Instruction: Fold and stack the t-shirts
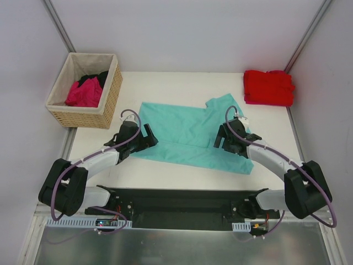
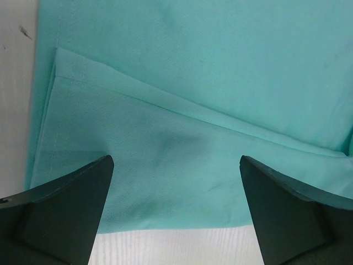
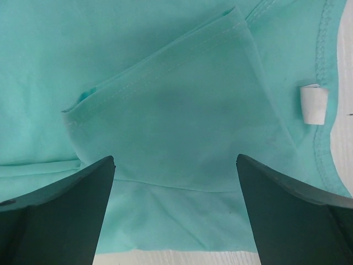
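Note:
A teal t-shirt (image 1: 187, 132) lies spread across the middle of the table, partly folded over itself. My left gripper (image 1: 144, 139) hovers open over its near left edge; in the left wrist view the teal cloth (image 2: 182, 127) shows a folded hem between the wide-apart fingers (image 2: 66, 210). My right gripper (image 1: 222, 141) stands open over the shirt's near right part, where a folded sleeve (image 3: 176, 121) and the white neck label (image 3: 313, 103) show. A folded red t-shirt (image 1: 268, 87) rests at the back right. Magenta (image 1: 84, 94) and black (image 1: 94, 78) shirts lie in the basket.
A woven tan basket (image 1: 105, 107) with beige lining stands at the back left corner. White walls close in the table on three sides. The arm bases sit on a dark rail (image 1: 182, 207) at the near edge.

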